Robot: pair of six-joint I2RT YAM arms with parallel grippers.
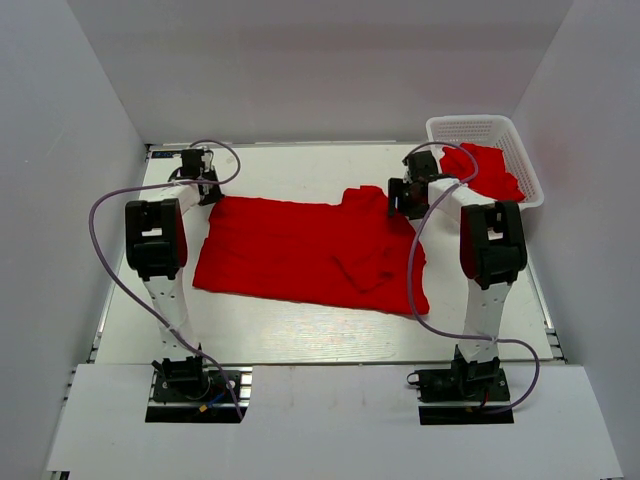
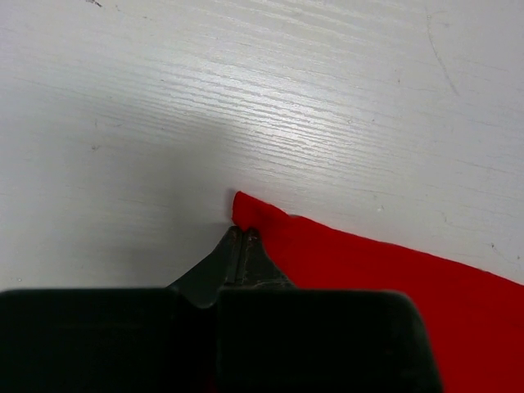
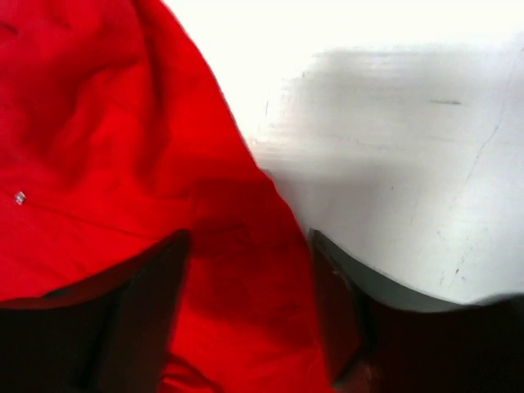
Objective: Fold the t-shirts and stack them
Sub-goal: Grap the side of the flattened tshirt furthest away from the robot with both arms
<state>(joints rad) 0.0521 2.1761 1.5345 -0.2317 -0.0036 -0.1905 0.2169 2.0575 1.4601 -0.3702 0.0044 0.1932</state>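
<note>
A shirt [image 1: 310,255] lay spread in the middle of the table [image 1: 300,335]. A second shirt [image 1: 487,170] sat in the basket [image 1: 470,123] at the far right corner. The left gripper [image 2: 241,237] was shut on the shirt's far left corner. The right gripper [image 3: 250,270] had its fingers apart astride the far right edge, with nothing pinched. I think the grasp for the first fold was in hand: the right must close, then both lift together.

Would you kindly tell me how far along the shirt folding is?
Done: nothing folded or stacked in view. In hand: the spread t-shirt, with the left gripper shut on its far corner and the right gripper open astride its edge. Left: folding it, then the crumpled t-shirt in the white basket.
</note>
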